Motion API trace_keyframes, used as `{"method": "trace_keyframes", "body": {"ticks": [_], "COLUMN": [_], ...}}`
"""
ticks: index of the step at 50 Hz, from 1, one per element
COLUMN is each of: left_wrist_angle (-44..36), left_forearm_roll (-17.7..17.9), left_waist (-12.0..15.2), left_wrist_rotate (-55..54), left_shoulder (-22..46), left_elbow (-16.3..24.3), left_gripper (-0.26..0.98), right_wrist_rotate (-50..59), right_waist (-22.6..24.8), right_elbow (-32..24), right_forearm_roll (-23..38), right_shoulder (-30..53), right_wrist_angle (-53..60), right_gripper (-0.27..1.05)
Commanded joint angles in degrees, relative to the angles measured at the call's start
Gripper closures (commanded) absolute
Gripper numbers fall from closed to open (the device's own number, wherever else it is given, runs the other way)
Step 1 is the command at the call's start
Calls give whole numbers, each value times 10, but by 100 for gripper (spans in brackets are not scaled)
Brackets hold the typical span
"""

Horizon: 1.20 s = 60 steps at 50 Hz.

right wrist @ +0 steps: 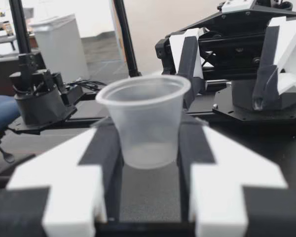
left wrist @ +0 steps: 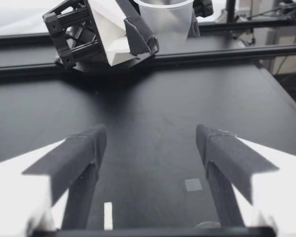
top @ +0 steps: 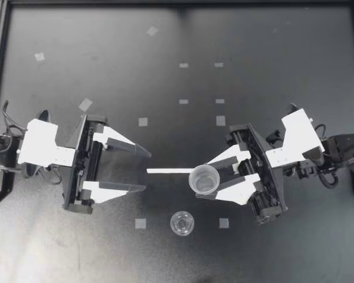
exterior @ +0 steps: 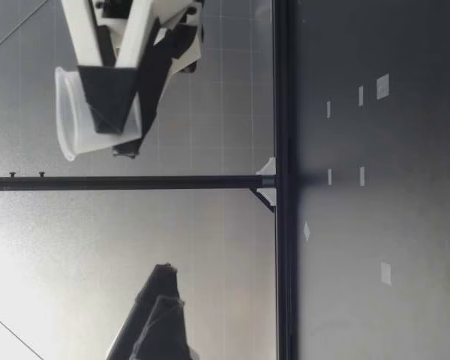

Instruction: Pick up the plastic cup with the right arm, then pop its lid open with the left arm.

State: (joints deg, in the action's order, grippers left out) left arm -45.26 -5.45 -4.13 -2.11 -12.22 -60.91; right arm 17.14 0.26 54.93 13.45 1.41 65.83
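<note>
Grippers, two.
- left gripper (top: 146, 170): fingers spread wide, nothing between them, tips high above the table.
- right gripper (top: 202, 181): pinching the translucent cup (top: 204, 179) from two sides.

Cups, two.
- translucent cup: upright, mouth up, clamped between the right gripper's fingers (right wrist: 106, 148). Raised well above the table (top: 59, 247) in the low view (exterior: 97, 112). Seen from above, over the far end of the strip.
- clear cup (top: 182, 223): smaller, standing on the table, near the held one but apart from it, between two tape squares (top: 143, 121).

White strip, one: flat on the table, between the two grippers.

Tape squares, eleven showing from above: pale, scattered over the black table.
</note>
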Motion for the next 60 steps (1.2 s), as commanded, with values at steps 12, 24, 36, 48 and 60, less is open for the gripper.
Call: {"method": "trace_keyframes", "body": {"ticks": [12, 24, 36, 48, 60], "left_wrist_angle": [-2, -2, -2, -2, -2], "left_forearm_roll": [0, 0, 0, 0, 0], "left_waist": [0, 0, 0, 0, 0], "left_wrist_rotate": [3, 4, 4, 4, 4], "left_shoulder": [-8, -7, -7, -6, -3], "left_elbow": [5, 4, 4, 4, 4], "left_gripper": [7, 7, 7, 7, 7], "right_wrist_rotate": [-2, -2, -2, -2, -2], "right_waist": [3, 4, 3, 3, 3], "right_elbow": [-6, -6, -6, -6, -6], "right_forearm_roll": [-1, -1, -2, -1, -1], "right_shoulder": [-5, -5, -5, -5, -5], "right_wrist_angle": [1, 1, 1, 1, -2], "right_gripper": [48, 48, 48, 48, 48]}}
